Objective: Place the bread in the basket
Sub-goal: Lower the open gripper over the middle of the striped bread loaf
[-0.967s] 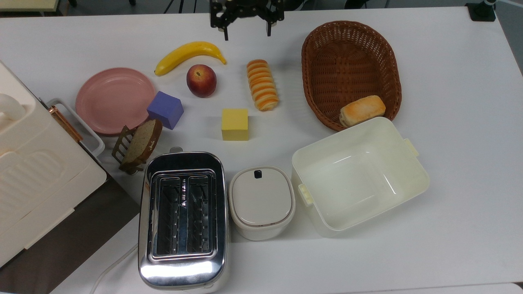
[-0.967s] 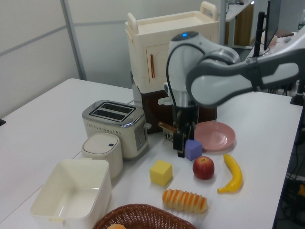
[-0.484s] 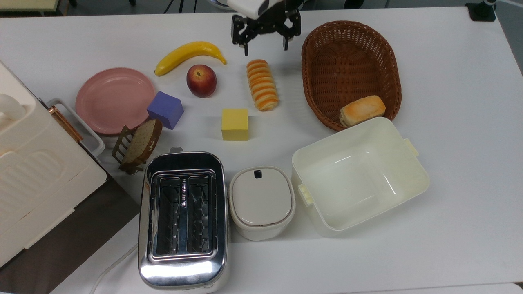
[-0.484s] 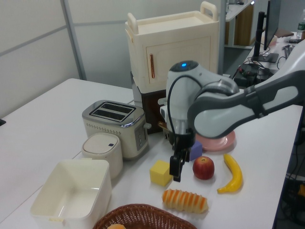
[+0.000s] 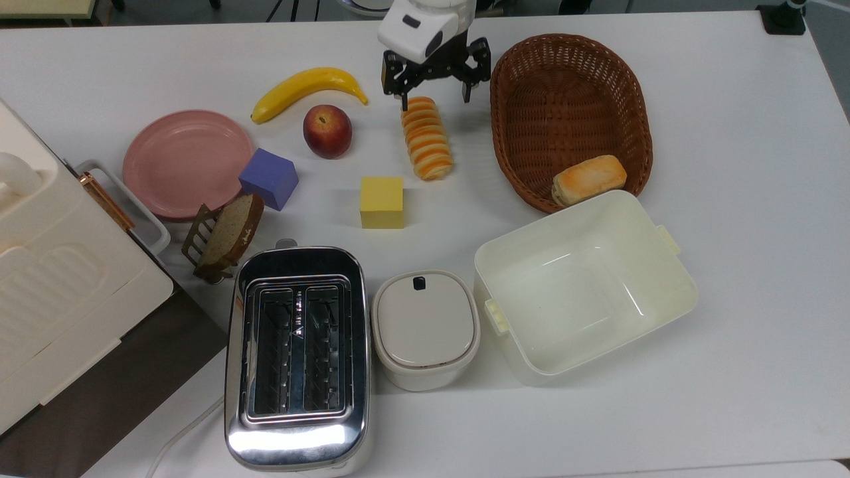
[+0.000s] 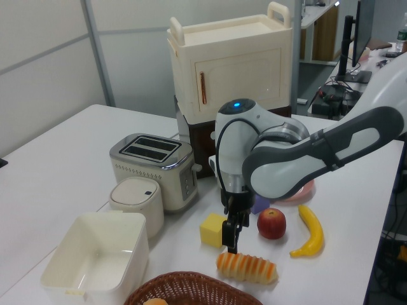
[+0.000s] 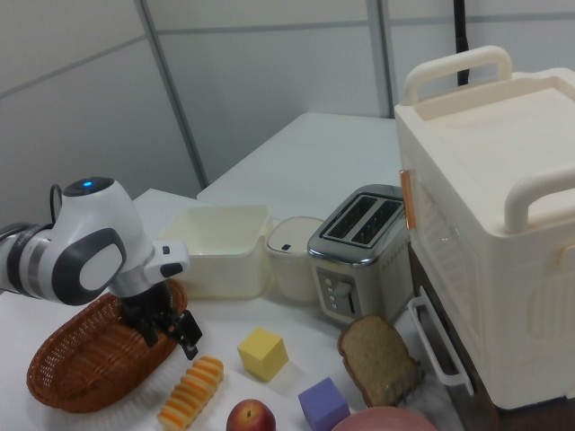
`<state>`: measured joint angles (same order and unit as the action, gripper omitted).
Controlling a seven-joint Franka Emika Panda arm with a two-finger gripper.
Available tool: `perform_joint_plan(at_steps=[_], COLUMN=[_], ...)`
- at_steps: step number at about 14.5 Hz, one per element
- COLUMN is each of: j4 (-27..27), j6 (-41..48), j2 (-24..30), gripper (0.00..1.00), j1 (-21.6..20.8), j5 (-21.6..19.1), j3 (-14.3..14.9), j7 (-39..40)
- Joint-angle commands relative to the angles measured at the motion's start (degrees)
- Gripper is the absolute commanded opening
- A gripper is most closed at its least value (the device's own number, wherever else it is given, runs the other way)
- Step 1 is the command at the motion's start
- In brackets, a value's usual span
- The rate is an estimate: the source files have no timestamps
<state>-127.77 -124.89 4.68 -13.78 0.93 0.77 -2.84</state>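
The bread (image 5: 426, 138), a long roll striped orange and cream, lies on the white table between the apple and the basket (image 5: 571, 99). My gripper (image 5: 435, 99) hangs open over the bread's far end. In the top view, the left finger is at the roll's tip and the right finger is over bare table toward the basket. In the left view the gripper (image 6: 230, 238) is just above the bread (image 6: 248, 268), with the basket (image 6: 191, 278) at the bottom edge. In the right view the gripper (image 7: 171, 334) is above the bread (image 7: 191, 391) and beside the basket (image 7: 81, 359).
A golden bun (image 5: 589, 179) lies in the basket. A banana (image 5: 309, 86), apple (image 5: 327, 131), pink plate (image 5: 186, 162), purple cube (image 5: 268, 178) and yellow cube (image 5: 382, 202) surround the bread. A cream tub (image 5: 584, 285), lidded pot (image 5: 425, 328), toaster (image 5: 297, 355) and toast rack (image 5: 226, 232) stand nearer.
The gripper has come in from the table's far edge and lowered to the far end of the bread, staying open. Nothing on the table has moved.
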Motion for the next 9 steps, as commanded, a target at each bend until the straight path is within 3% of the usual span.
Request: perform_joint_plan(at_steps=[1,9], j4=[-0.4,-0.2], j6=[-1.8,-3.8], j2=[-2.1,-5.4], gripper=[1.0,1.0], j1=[-1.0,-1.2], j5=[0.4,1.8], j3=[0.5,0.5], j7=[-1.2,-1.1])
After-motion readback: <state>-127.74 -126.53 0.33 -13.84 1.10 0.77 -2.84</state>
